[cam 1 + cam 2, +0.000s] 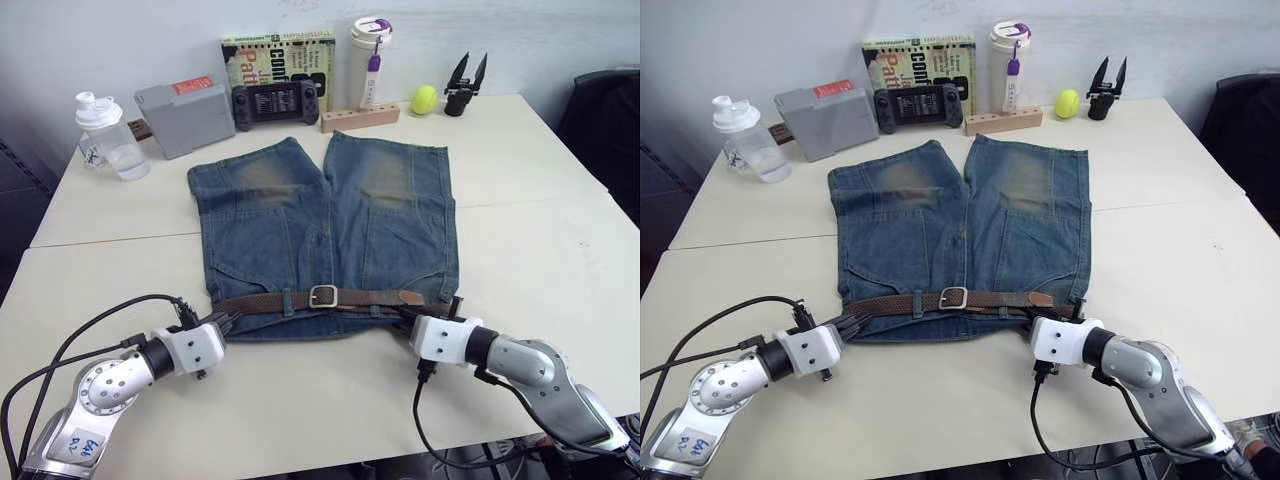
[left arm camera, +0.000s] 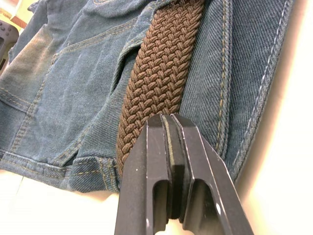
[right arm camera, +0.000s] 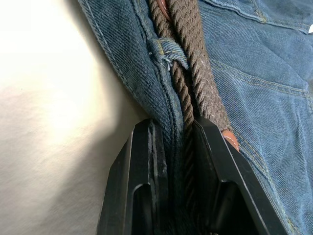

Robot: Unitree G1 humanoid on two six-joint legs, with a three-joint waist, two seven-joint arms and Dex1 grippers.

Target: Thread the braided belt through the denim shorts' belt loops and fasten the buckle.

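Observation:
The denim shorts (image 1: pixel 320 220) lie flat on the white table, waistband toward me. Along that waistband runs the braided belt (image 1: pixel 370 298), its buckle (image 1: pixel 322 296) at the middle with the strap passing through it. A belt loop (image 3: pixel 168 51) crosses the belt in the right wrist view. At the waistband's left end my left gripper (image 1: pixel 225 322) is shut, with its tips (image 2: pixel 168 117) right at the belt (image 2: pixel 161 68) and nothing between them. At the right end my right gripper (image 1: pixel 408 314) is shut on the belt and the denim edge (image 3: pixel 176 125).
Along the far edge stand a clear bottle (image 1: pixel 105 135), a grey box (image 1: pixel 185 115), a game controller (image 1: pixel 275 102), a book (image 1: pixel 280 55), a tumbler (image 1: pixel 368 55), a wooden block (image 1: pixel 360 118), a yellow-green ball (image 1: pixel 424 99) and a black tool (image 1: pixel 465 85). A dark chair (image 1: pixel 610 130) is at the right.

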